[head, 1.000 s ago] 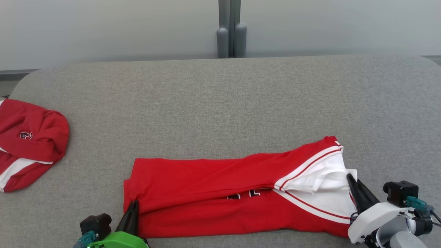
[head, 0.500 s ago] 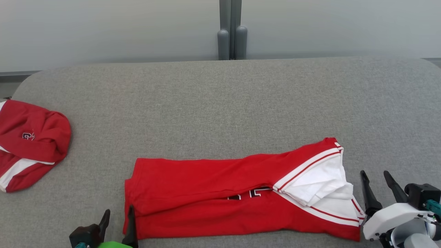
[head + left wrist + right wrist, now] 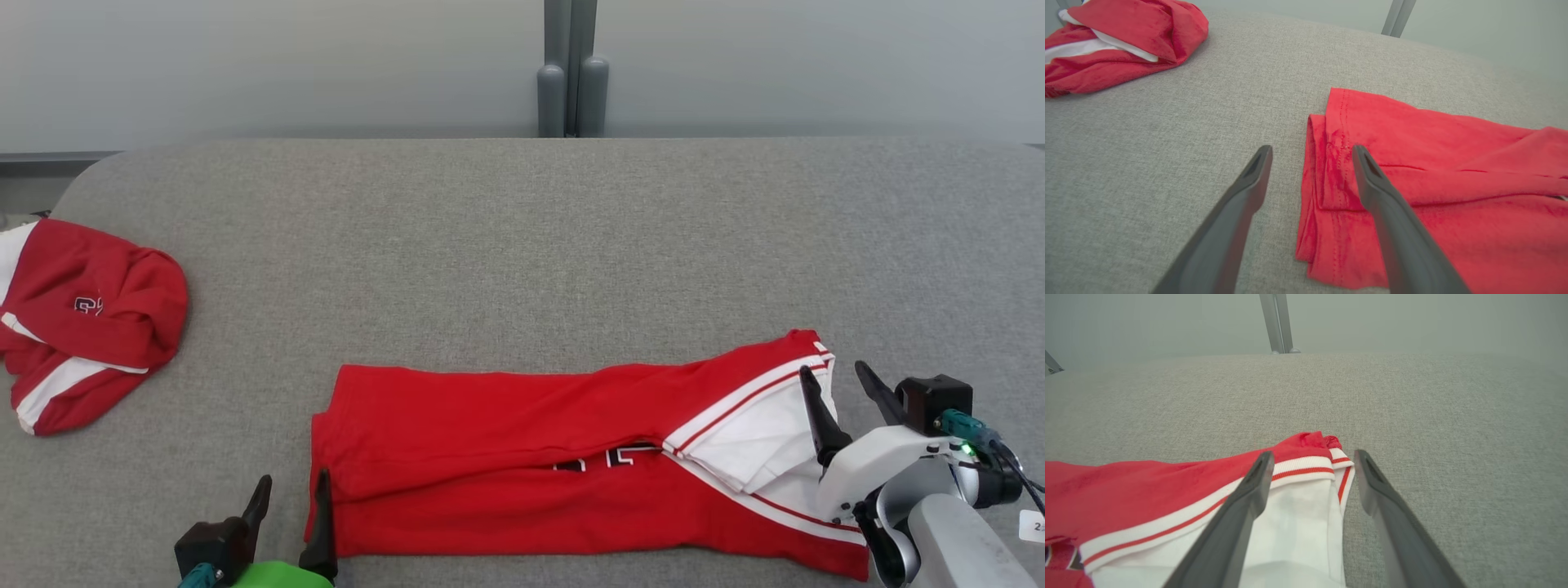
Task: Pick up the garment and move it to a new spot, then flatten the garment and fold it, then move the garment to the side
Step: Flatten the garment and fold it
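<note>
Because the garment [image 3: 531,457] lies folded lengthwise as a long red band near the front edge of the grey desk [image 3: 522,245], both of its ends fall within reach of the two arms. The left pincer [image 3: 294,480] stands at the hem end with its jaws spread and nothing held; in the left wrist view one finger hangs over the doubled hem and the other over bare desk. The right pincer [image 3: 833,369] stands at the opposite end, above the white panel with striped trim, likewise spread and empty. Whether any fingertip touches the cloth cannot be told from these angles. This symmetrical placement probably prepares a further fold, end toward end, since the lengthwise fold looks complete while the move to the side is not yet done.

Count: two garments, the worked one and a second red garment [image 3: 90,318] bunched at the desk's far left, well apart; two pincers, four fingers; two grey posts [image 3: 571,90] behind the desk.
</note>
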Available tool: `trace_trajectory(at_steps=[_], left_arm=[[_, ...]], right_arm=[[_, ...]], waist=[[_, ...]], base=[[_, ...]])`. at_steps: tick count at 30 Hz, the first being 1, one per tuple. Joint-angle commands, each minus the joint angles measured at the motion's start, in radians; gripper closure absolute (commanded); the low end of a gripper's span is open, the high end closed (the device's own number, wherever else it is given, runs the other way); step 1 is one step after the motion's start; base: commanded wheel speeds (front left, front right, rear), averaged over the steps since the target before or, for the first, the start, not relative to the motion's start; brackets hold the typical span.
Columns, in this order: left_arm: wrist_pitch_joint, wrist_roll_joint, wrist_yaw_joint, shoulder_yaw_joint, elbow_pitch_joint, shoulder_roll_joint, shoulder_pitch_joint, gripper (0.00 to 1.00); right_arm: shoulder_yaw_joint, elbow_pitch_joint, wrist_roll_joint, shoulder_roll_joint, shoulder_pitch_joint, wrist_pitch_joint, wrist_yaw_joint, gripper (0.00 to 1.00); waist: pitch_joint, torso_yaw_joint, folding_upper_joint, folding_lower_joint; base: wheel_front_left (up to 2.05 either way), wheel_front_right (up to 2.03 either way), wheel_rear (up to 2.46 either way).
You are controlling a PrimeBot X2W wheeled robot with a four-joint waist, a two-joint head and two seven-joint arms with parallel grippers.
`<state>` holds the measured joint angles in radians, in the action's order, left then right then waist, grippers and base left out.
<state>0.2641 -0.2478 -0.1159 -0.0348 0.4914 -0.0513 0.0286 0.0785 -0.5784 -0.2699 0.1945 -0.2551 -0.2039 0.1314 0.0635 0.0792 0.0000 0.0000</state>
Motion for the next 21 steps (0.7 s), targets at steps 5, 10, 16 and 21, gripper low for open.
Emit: trace_trajectory(at_steps=[5, 10, 16, 21], left_arm=[[0.0, -0.018, -0.004, -0.01, 0.003, 0.0, 0.004, 0.0], [0.0, -0.02, -0.004, -0.011, 0.003, 0.0, 0.007, 0.0], [0.0, -0.023, -0.004, -0.019, 0.005, 0.0, 0.024, 0.0], [0.0, -0.027, -0.003, -0.029, 0.001, 0.0, 0.03, 0.0]], right_arm=[[-0.031, -0.095, 0.023, -0.001, 0.004, 0.021, -0.002, 0.0], [-0.028, -0.148, -0.006, -0.007, 0.024, 0.038, -0.002, 0.0], [0.026, -0.175, -0.077, -0.015, 0.033, 0.076, -0.001, 0.0], [0.096, -0.179, -0.148, -0.02, 0.032, 0.101, 0.002, 0.0]], waist=[[0.017, 0.02, 0.0, 0.0], [0.029, 0.023, 0.0, 0.0], [0.035, 0.027, 0.0, 0.0], [0.037, 0.036, 0.0, 0.0]], base=[[0.0, 0.0, 0.0], [0.0, 0.0, 0.0], [0.0, 0.0, 0.0], [0.0, 0.0, 0.0]])
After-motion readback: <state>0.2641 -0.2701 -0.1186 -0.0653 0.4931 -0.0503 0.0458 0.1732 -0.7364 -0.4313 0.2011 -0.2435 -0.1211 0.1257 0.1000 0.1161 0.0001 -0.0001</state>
